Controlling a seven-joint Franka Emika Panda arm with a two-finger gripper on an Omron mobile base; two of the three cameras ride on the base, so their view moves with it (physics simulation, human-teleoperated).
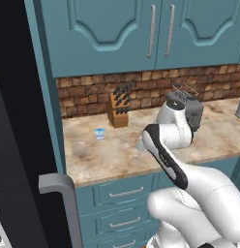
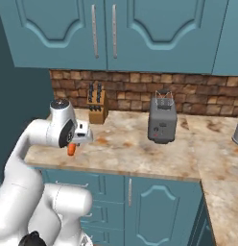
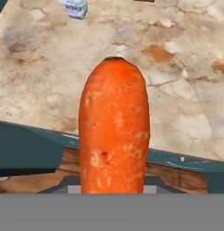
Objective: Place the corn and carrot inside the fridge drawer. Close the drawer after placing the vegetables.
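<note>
We have the carrot (image 3: 114, 128) right up against the hand camera, rising out of the bottom of the view and pointing away toward the counter, its orange skin blotched with paler marks. The gripper (image 2: 73, 145) is clamped tight on it; the grey fingers show along the bottom of the hand view, on either side of the carrot's base. From the right base view the carrot shows as a small orange stub hanging just under the white hand, held above the front part of the marbled counter (image 2: 140, 144). Beyond the carrot tip in the hand view there is a small white and blue container (image 3: 74, 7) sitting on the stone, well apart from us; the left base view shows what is probably the same item as a little pale blue cup (image 1: 99, 133). A wooden knife block (image 2: 96, 108) stands against the brick backsplash, and a grey toaster (image 2: 162, 121) stands further right on the counter. Teal drawers (image 1: 124, 193) with bar handles run beneath the counter edge, and a grey handle (image 1: 64, 193) stands at the left edge of the left base view.
</note>
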